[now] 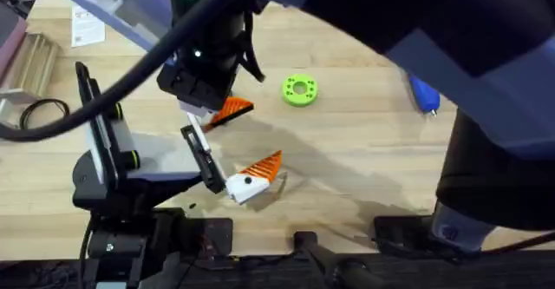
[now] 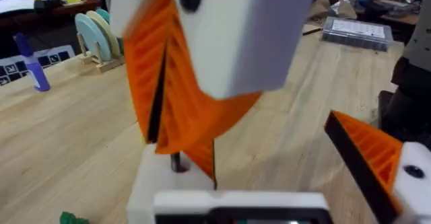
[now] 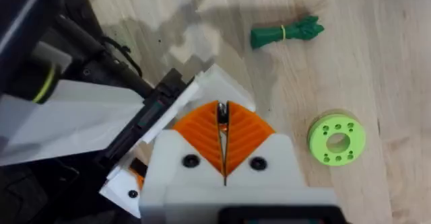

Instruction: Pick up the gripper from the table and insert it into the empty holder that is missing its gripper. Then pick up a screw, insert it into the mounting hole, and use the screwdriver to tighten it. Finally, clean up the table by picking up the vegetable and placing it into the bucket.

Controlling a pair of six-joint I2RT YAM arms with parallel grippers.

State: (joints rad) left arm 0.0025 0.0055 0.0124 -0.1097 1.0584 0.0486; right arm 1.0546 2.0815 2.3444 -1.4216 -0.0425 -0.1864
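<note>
My right gripper [image 3: 223, 140] is shut on a small screw [image 2: 199, 146]. The orange gripper already sits in the holder, and the screw is at the holder's hole. That holder is the white finger block of my left gripper [image 2: 269, 177], which stands open. A small dark mounting hole [image 2: 176, 161] shows in its top. The left gripper's other finger carries its own orange tip [image 1: 264, 166]. From overhead, my right gripper [image 1: 224, 111] reaches across above the left gripper [image 1: 217, 154]. The blue screwdriver [image 1: 423, 94] lies at the right. The green vegetable [image 3: 286, 32] lies on the table. The bucket is out of view.
A lime-green ring disc [image 1: 299, 90] lies on the wooden table [image 1: 347, 159] beyond the grippers. The right arm crosses the upper right of the overhead view, large and dark. A coiled black cable [image 1: 42, 111] and a metal rail lie at the far left.
</note>
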